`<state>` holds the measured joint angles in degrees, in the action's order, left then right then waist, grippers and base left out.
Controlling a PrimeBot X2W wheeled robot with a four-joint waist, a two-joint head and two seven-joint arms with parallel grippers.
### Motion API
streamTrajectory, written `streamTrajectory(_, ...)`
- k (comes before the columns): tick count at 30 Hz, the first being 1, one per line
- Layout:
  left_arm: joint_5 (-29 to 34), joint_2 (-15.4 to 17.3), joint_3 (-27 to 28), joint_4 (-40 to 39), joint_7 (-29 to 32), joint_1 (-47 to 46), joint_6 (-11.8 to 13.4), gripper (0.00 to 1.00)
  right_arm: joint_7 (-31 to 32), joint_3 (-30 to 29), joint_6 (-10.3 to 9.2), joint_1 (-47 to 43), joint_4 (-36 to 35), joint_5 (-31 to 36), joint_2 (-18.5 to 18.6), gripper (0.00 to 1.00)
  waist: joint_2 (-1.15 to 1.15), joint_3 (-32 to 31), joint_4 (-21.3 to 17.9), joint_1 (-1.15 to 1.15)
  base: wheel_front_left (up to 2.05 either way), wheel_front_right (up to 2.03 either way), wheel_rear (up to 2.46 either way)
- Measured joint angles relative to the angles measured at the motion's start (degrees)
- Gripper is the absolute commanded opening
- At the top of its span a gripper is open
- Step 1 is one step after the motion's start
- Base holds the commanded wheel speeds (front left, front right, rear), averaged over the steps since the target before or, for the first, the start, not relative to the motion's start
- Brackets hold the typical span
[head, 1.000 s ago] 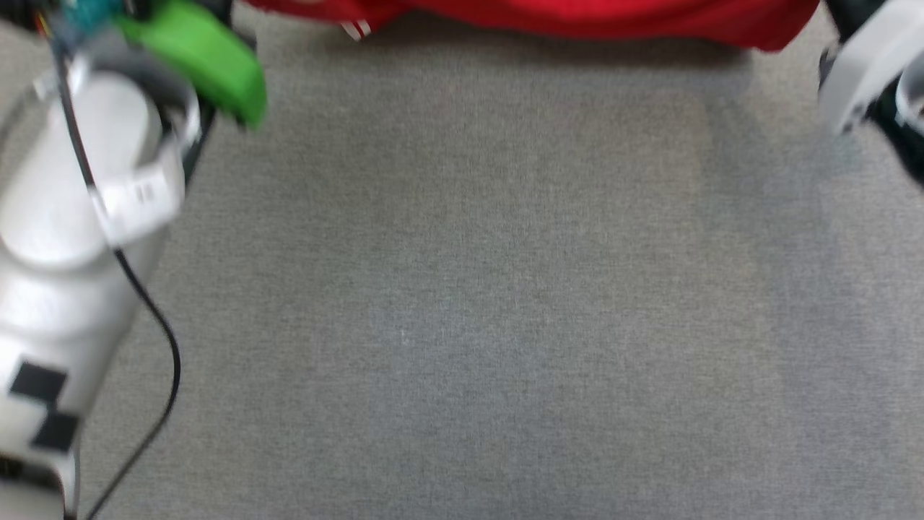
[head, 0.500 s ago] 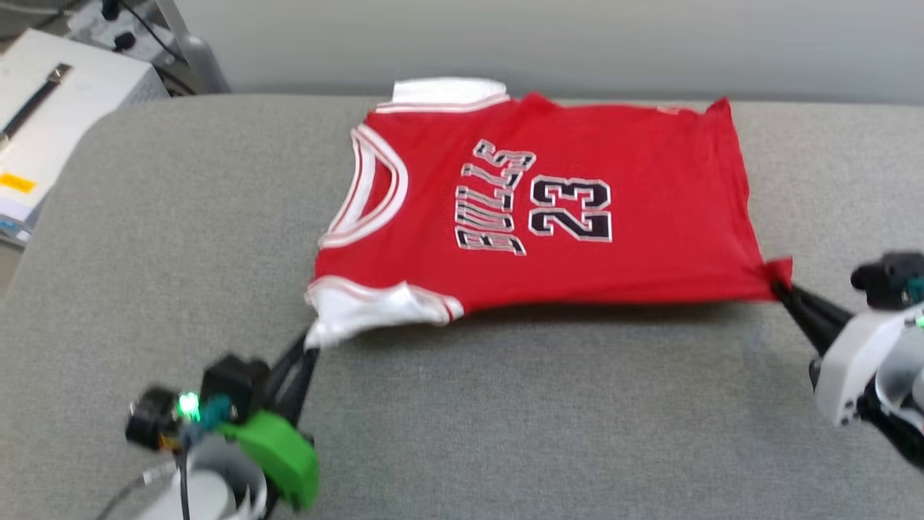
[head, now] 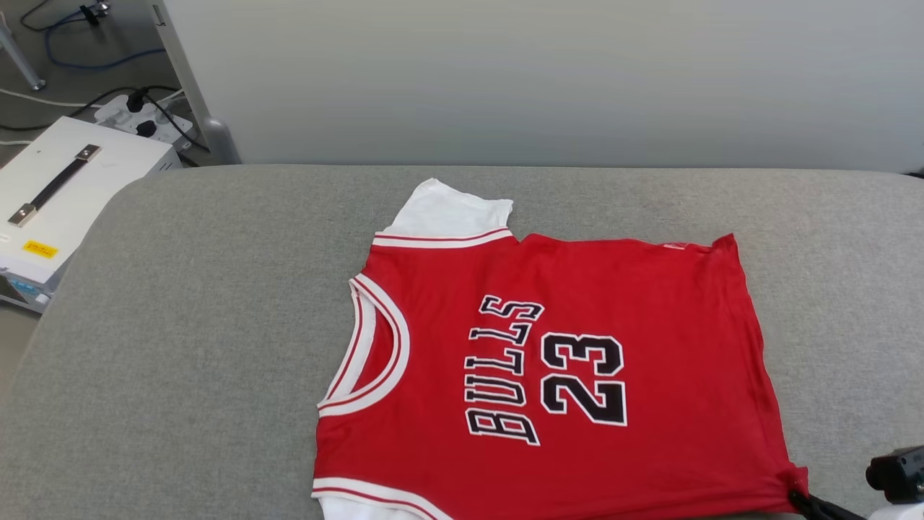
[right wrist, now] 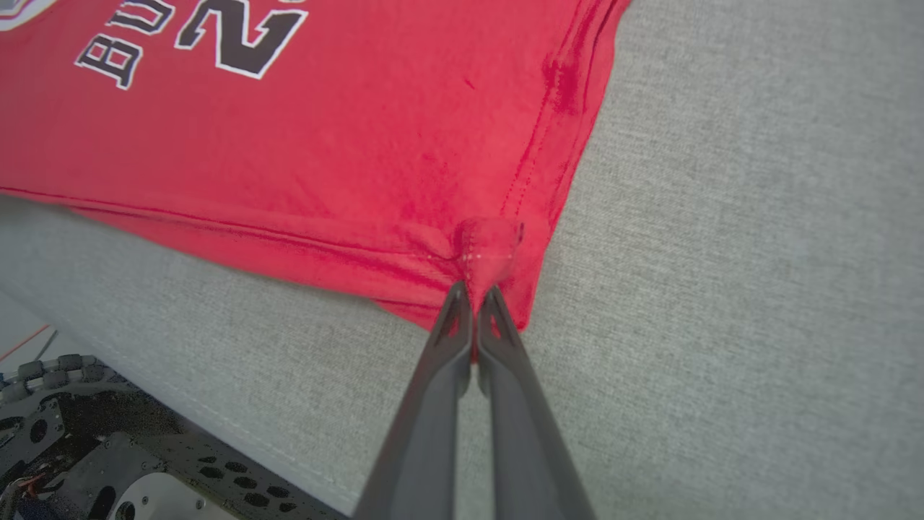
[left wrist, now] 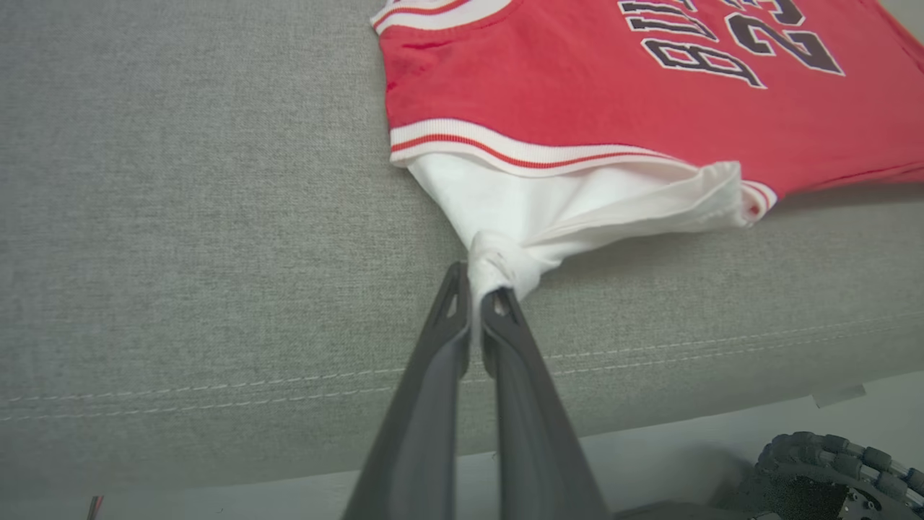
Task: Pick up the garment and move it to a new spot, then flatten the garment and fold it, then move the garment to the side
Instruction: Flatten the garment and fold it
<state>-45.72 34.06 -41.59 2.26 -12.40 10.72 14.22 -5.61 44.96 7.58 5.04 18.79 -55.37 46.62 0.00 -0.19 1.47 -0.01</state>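
The garment (head: 548, 361), a red jersey with white sleeves and black lettering, lies spread face up on the grey padded surface (head: 216, 325). Its collar points left and its hem right. In the left wrist view my left gripper (left wrist: 480, 290) is shut on the bunched tip of the near white sleeve (left wrist: 548, 209), which is pulled taut toward the front edge. My right gripper (right wrist: 474, 292) is shut on the near hem corner of the garment (right wrist: 361, 144). In the head view the right gripper (head: 798, 497) shows at the bottom right, at that same corner.
A white case with a handle (head: 65, 188) stands off the surface's left end, with a power strip and cables (head: 141, 115) behind it. A pale wall panel (head: 541, 72) runs along the far edge. The robot's base (right wrist: 72, 448) sits below the near edge.
The head camera has tilted up from the near surface to the far edge, so the garment sits lower in the picture. Both grippers stay shut on the cloth.
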Motion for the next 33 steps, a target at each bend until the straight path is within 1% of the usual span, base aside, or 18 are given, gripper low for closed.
streamTrajectory(5,0.83,0.15,-0.60,-0.18,0.01,0.03,0.09,0.00,1.44,-5.71,0.00,-4.77,-2.54,-0.07,-0.74,0.00,0.00,0.19,0.28,0.00,0.00,0.00,0.00)
streamTrajectory(8,2.05,0.62,-0.78,0.01,0.40,-2.88,-0.73,0.00,2.13,-9.36,0.00,-5.48,-3.78,-0.05,-1.99,0.00,0.00,0.53,0.70,0.00,0.00,0.00,0.00)
streamTrajectory(11,3.93,1.31,-0.38,0.35,0.98,-8.33,-2.11,0.00,3.65,-12.95,0.00,-5.54,-5.45,0.34,-3.22,0.00,0.00,1.22,0.94,0.00,0.00,0.00,0.00)
streamTrajectory(13,4.93,1.74,-0.20,1.13,1.85,-12.26,-3.46,0.00,4.52,-15.32,0.00,-5.53,-6.20,1.32,-3.82,0.00,0.00,1.90,0.94,0.00,0.00,0.00,0.00)
streamTrajectory(16,5.81,1.65,-0.24,2.13,2.92,-17.76,-5.15,0.00,6.32,-18.18,0.00,-5.33,-7.30,2.46,-4.86,0.00,0.00,3.19,0.80,0.00,0.00,0.00,0.00)
streamTrajectory(19,7.99,1.46,-0.16,3.52,4.14,-23.10,-6.09,0.00,8.14,-20.47,-0.01,-3.57,-8.06,3.74,-6.34,0.00,0.00,4.91,0.47,0.00,0.00,0.00,0.00)
streamTrajectory(23,8.20,0.83,0.90,7.40,4.44,-29.26,-8.06,0.00,10.03,-22.51,-0.01,0.73,-8.34,5.39,-8.45,0.00,0.00,7.85,-0.24,0.00,0.00,0.00,0.00)
streamTrajectory(27,8.14,-0.60,1.07,12.69,4.20,-33.54,-10.28,0.00,11.79,-23.82,-0.01,4.80,-6.91,6.88,-10.43,0.00,0.00,11.13,-0.98,0.00,0.00,0.00,0.00)
streamTrajectory(33,8.60,-4.01,0.00,22.05,2.61,-38.51,-13.65,0.00,13.46,-22.65,-0.01,8.94,-3.45,8.98,-12.13,0.00,0.00,15.91,-1.81,0.01,0.00,0.00,0.00)
